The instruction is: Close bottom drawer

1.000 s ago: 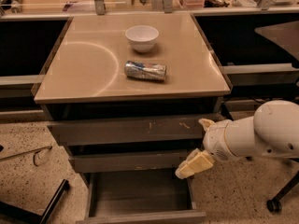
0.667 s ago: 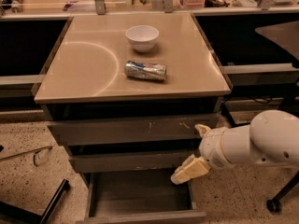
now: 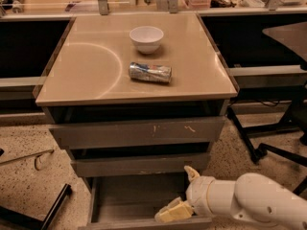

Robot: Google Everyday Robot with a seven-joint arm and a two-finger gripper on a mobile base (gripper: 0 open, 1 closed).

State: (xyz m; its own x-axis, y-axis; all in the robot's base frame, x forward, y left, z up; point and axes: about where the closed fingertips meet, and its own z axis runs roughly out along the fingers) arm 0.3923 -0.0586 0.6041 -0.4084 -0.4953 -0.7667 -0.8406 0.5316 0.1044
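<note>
The bottom drawer (image 3: 134,200), the narrowest of three grey drawers, stands pulled far out at the lower middle; its shallow grey box shows empty and its plain front panel (image 3: 144,223) lies at the picture's lower edge. My gripper (image 3: 173,210) reaches in from the right on a white arm (image 3: 254,202). Its pale yellow fingers sit low at the drawer's front right corner, just behind the front panel. I cannot tell whether they touch the panel.
Above are the medium-width drawer (image 3: 139,164) and the widest, scratched drawer (image 3: 139,132), both slightly out. On the tan cabinet top (image 3: 86,71) stand a white bowl (image 3: 146,38) and a lying can (image 3: 149,72). Chair legs (image 3: 261,143) stand at the right; a dark bar (image 3: 53,207) at the lower left.
My arm and gripper have moved down and to the left, from beside the middle drawer's right end to the bottom drawer's front right corner. The drawers have not moved.
</note>
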